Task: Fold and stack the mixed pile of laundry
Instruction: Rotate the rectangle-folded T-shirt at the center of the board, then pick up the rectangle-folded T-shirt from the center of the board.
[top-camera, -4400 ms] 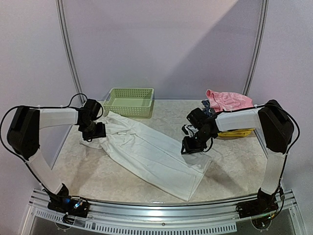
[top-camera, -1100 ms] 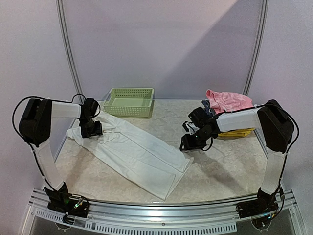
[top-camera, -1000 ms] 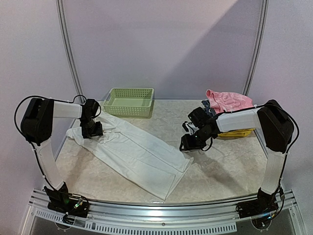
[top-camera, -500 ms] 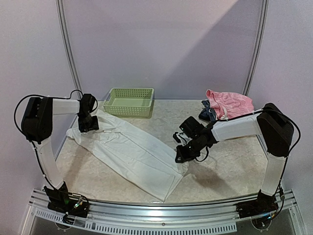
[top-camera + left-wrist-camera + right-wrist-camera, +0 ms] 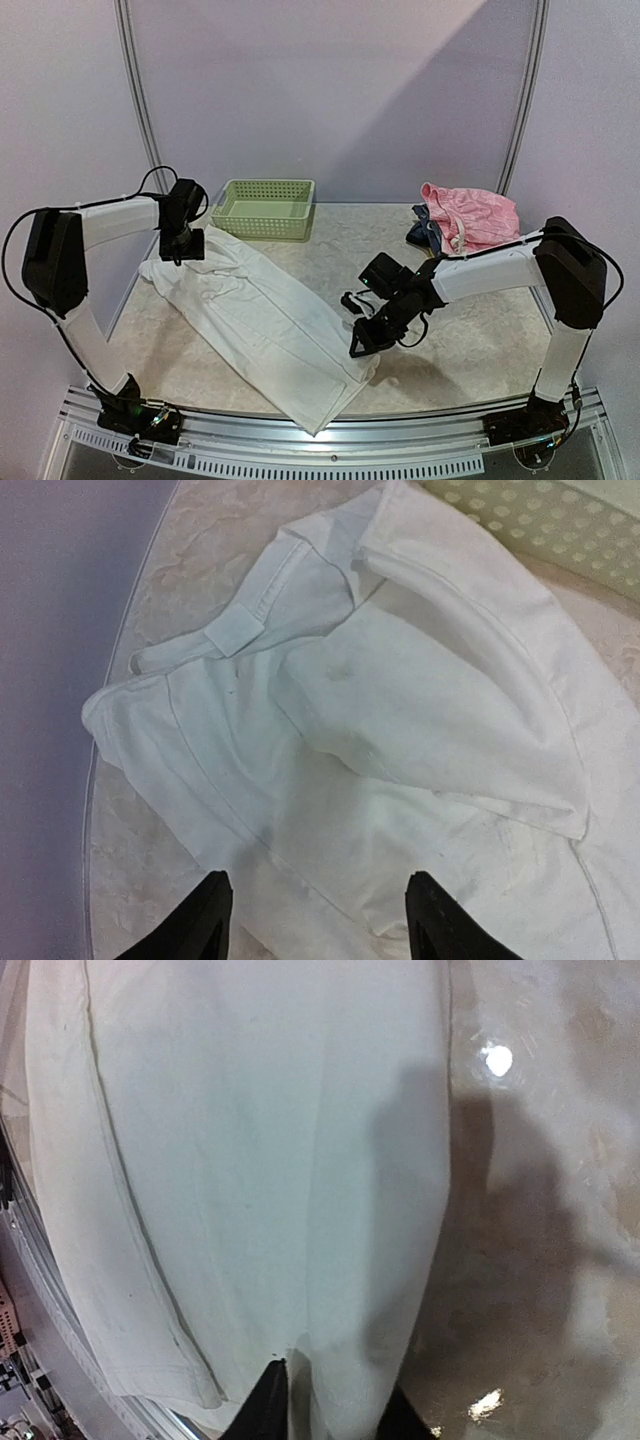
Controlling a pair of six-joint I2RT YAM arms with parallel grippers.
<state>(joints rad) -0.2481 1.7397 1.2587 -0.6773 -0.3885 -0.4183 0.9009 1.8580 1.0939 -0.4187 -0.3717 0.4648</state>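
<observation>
Judging by how things lie, I am at the very start: nothing is folded and nothing is stacked. The white piece (image 5: 270, 330) lies spread in 1 long diagonal across the counter (image 5: 480, 330), its waistband end at the far left and its leg end reaching the near edge. The waistband end is rumpled, with 1 flap turned over itself in my left wrist view. The pink piece (image 5: 470, 215) sits bunched at the far right, well apart from the white piece and untouched.

My left gripper (image 5: 186, 250) hovers over the waistband end with its fingers (image 5: 212, 925) apart and nothing between them. My right gripper (image 5: 362, 340) is low at the right edge of the leg end; in its wrist view the fingers (image 5: 262, 1410) stand close together with a strip of white cloth between them, so I read it as open around that edge.

What remains, I judge: flatten the white piece, fold it, then fold the pink piece and stack the 2.

The pale green basket (image 5: 265, 205) stands just beyond the waistband end. A dark blue cloth (image 5: 422, 234) lies touching the pink piece and could come along with it.
</observation>
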